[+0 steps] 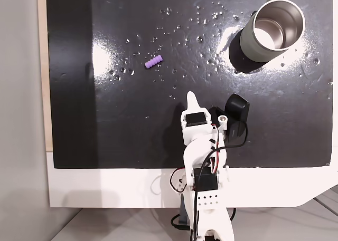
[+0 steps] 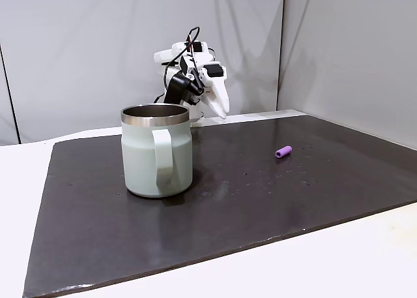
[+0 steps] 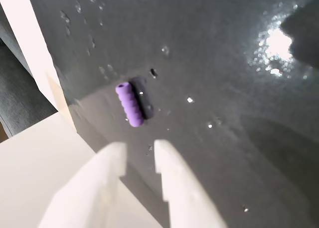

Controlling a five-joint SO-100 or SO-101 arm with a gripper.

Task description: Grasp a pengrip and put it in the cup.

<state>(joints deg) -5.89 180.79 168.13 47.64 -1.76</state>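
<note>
1. Pengrip: a small light-purple ribbed cylinder, seen lying on its side on the black mat. In a fixed view it is placed right of the cup and well apart from it; in the wrist view it is found just beyond the fingertips, untouched.
2. Cup: a steel mug with a pale grey-green wall, stood upright on the mat, its handle turned toward the camera in a fixed view. Only shiny metal is seen in the visible part of its inside.
3. Gripper: white, held above the mat and pointed toward the pengrip. In the wrist view the two fingers are set slightly apart with a narrow gap, and nothing is held between them.
4. Mat: dark, glossy, dotted with small specks.
</note>
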